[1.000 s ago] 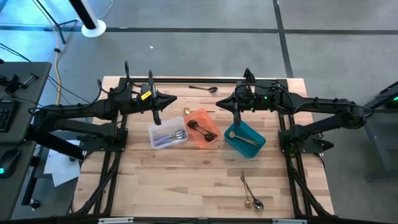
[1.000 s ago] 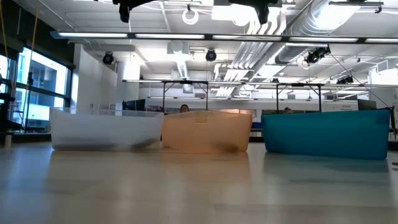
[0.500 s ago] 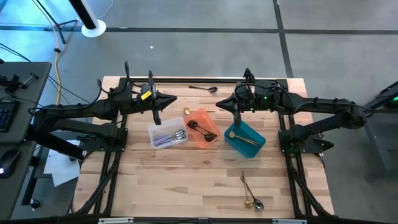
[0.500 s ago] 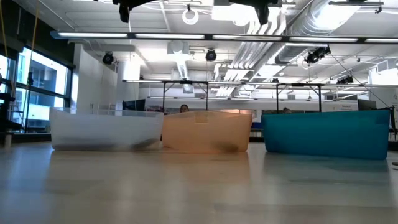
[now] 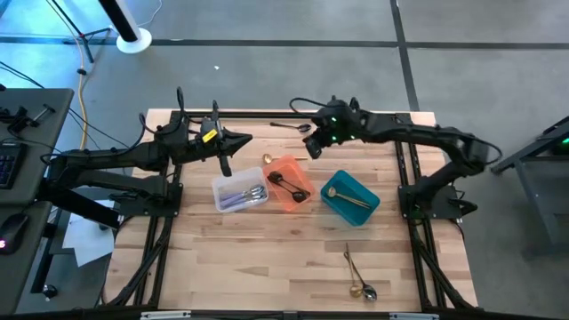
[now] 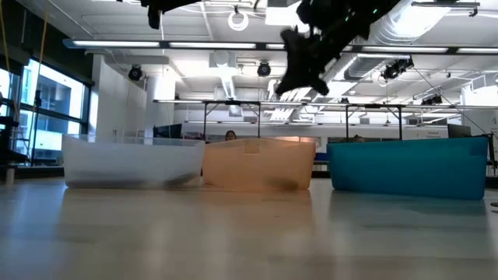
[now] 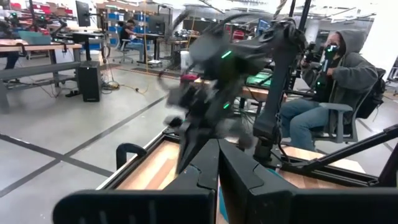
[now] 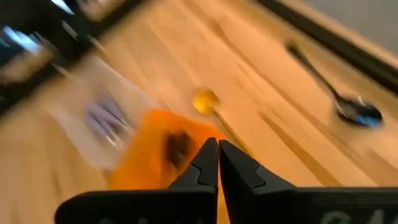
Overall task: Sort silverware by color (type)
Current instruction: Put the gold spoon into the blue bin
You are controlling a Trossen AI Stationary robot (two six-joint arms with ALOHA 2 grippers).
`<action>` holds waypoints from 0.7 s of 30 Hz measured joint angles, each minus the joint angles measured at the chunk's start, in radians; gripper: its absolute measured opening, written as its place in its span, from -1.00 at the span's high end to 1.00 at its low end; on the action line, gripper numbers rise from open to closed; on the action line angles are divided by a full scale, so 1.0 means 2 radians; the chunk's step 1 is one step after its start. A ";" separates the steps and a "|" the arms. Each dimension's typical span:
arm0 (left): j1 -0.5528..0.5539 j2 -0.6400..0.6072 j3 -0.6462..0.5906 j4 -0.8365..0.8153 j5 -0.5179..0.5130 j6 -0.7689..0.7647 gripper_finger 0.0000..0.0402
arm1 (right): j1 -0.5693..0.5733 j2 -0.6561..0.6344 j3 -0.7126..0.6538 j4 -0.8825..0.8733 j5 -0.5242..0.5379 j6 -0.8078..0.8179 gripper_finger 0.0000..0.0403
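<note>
- Right hand, closed and empty, has swung down from its raised pose toward the gold spoon lying beside the orange plastic bin.
- Left hand hovers closed high up behind the clear plastic bin.
- Step in hand: approach. Next move calls for opening, then descending onto the gold spoon on the wooden worktop.

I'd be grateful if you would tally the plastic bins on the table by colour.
Clear bin: 1
Orange bin: 1
Teal bin: 1
Total: 3
</note>
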 joint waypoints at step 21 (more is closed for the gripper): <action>0.000 0.000 0.000 0.000 0.000 0.000 1.00 | -0.054 0.197 0.023 -0.049 -0.077 -0.194 1.00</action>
